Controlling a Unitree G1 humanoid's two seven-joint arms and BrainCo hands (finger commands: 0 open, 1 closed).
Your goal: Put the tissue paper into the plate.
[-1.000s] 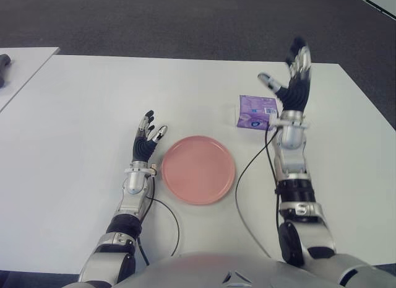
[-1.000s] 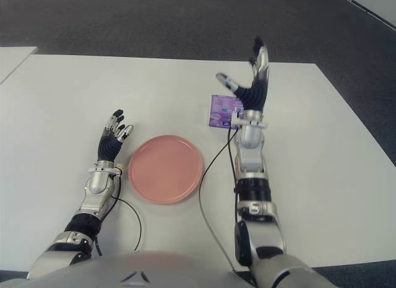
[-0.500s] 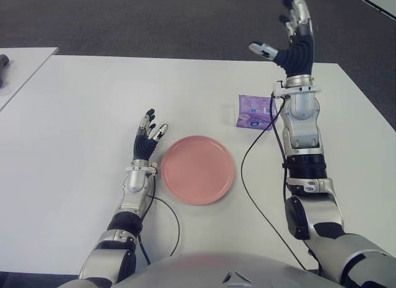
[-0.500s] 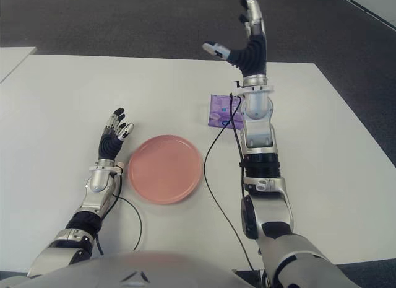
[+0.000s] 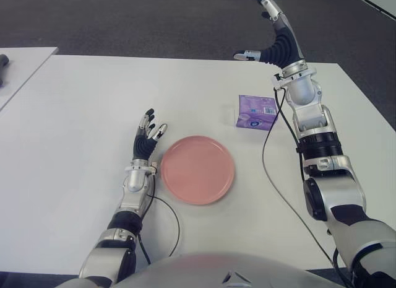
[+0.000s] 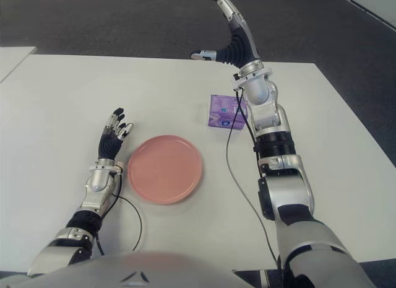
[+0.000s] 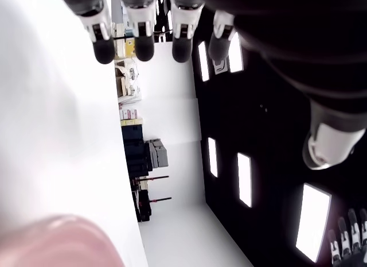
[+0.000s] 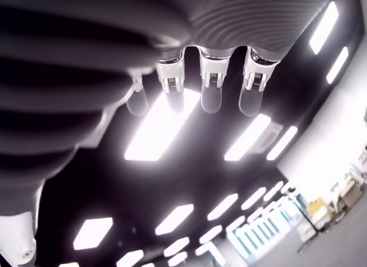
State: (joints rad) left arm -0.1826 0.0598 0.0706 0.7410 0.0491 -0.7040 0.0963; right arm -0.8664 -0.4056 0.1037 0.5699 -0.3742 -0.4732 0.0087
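Above the table's (image 5: 74, 114) far edge, the right hand (image 5: 276, 43) is raised, fingers spread, empty; tissue paper (image 5: 256, 111) lies below, apart from the plate (image 5: 197, 170). Left hand (image 5: 147, 139) shows just left of the plate, fingers loosely extended, empty.

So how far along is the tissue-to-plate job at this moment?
Nothing is done: the round pink plate is empty, and the purple tissue pack lies on the white table beyond it. The right hand is raised open above the pack; the left hand is open beside the plate. Grasping and placing remain.
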